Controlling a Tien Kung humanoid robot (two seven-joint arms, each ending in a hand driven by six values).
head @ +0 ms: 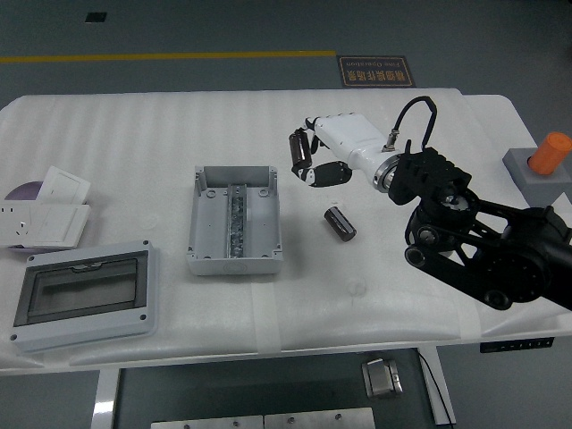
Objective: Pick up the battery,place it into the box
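A small dark cylindrical battery lies on the white table, right of the open grey box. The box has a metal rail running down its middle. My right hand hangs above and a little left of the battery, between it and the box's far right corner. Its white palm faces down with the dark fingers loosely curled, and it holds a second dark battery. The black right arm reaches in from the right edge. My left arm is out of the picture.
A grey lid with a dark window lies at the front left. White socket plates sit at the left edge. An orange button on a grey base stands at the far right.
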